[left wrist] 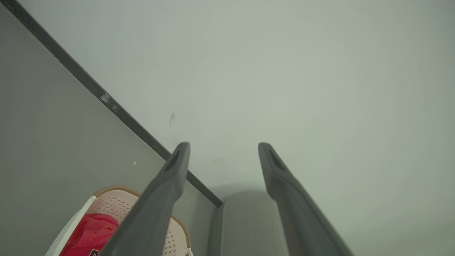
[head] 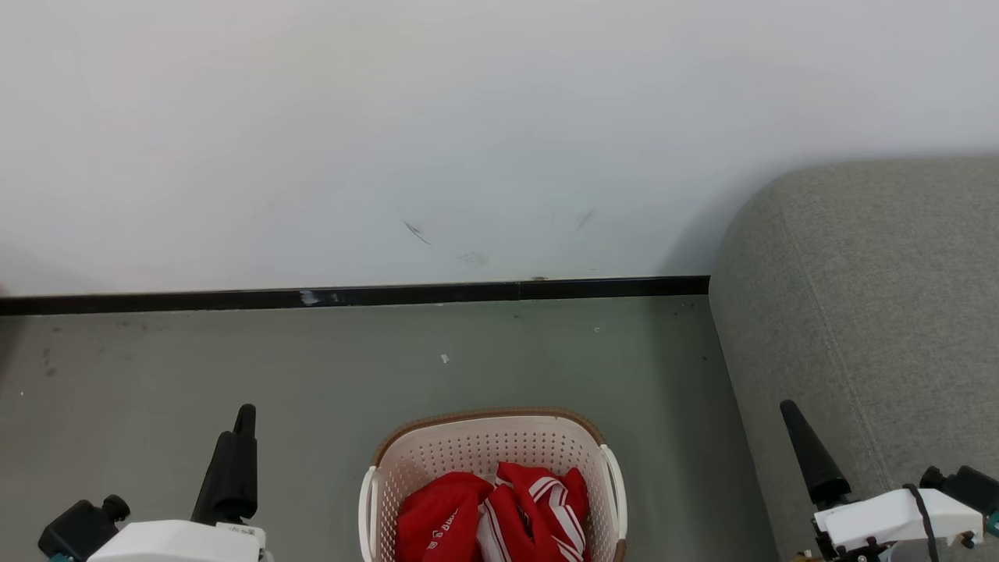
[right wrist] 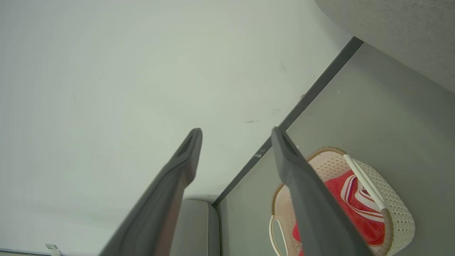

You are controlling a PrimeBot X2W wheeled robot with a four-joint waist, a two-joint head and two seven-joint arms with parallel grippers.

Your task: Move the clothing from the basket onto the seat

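You're looking down at the basket [head: 476,446], which sits on the grey floor [head: 312,375] at the bottom middle of the head view, its near part cut off at the bottom of that view. Both red garments are inside it. The plain red garment [head: 437,515] with small white lettering lies on the left and the striped garment [head: 538,507] with white bands lies on the right, the two touching in the middle. The sofa [head: 874,297] stands to the basket's right, apart from it with a strip of bare floor between. Its rounded corner comes close to the white wall [head: 390,117] above the dark skirting strip [head: 390,297]. Your left claw [left wrist: 224,146] is at the lower left of the head view, over the floor and well to the left of the basket. In its wrist view the two dark fingers stand spread apart, with wall showing between them and no cloth in their grip. Your right claw [right wrist: 236,131] is at the lower right of the head view, seen against the sofa's grey fabric. Its wrist view shows its fingers likewise apart and clamped on nothing, with the basket and the striped garment showing past the right-hand finger. Neither claw touches the basket or either garment.
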